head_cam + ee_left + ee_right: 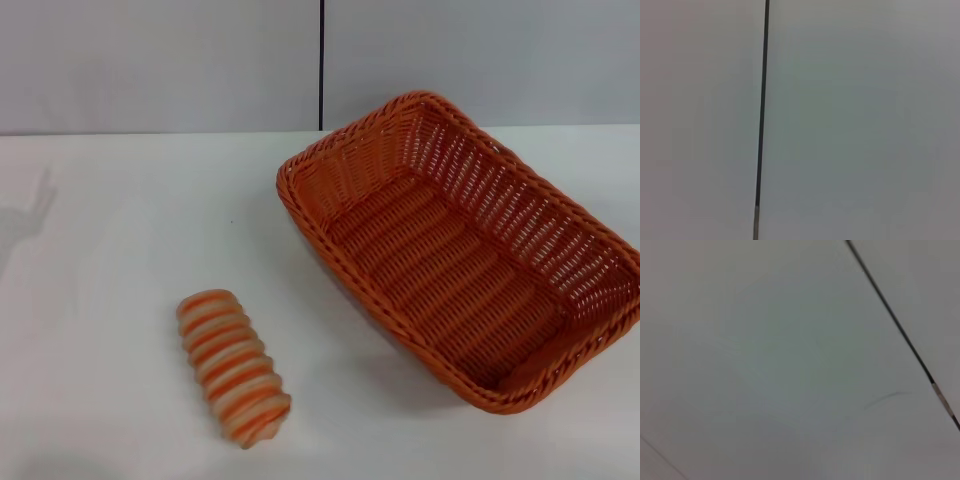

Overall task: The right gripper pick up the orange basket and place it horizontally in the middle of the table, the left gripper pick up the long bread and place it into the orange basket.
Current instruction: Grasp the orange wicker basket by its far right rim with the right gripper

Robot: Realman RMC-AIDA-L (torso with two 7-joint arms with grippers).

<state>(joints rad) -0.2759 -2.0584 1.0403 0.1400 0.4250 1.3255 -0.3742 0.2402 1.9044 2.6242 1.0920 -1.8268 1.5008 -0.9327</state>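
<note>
the orange basket (465,255) sits on the white bench (100,300), on the robot's right half of it, turned at a slant so its long axis runs from the far middle toward the near right corner; it is empty and upright, its braided rim whole all the way round. the long bread (233,365) lies on the bench's near left part, well apart from the basket, lying flat and slanted, its striped ridges facing up. bare bench surface lies between the two, and nothing lies on or against either. behind the bench is a grey wall (150,60) with a dark vertical seam (321,60) between its panels. neither pincer shows in the head view, so places relative to them cannot be given, and whether either is open or closed, or holding anything, cannot be told. the left wrist view shows only the grey wall with the dark seam (761,120); the right wrist view shows the same kind of plain grey surface crossed by a slanting dark seam (895,320). a faint shadow (25,220) falls at the bench's far left edge.
</note>
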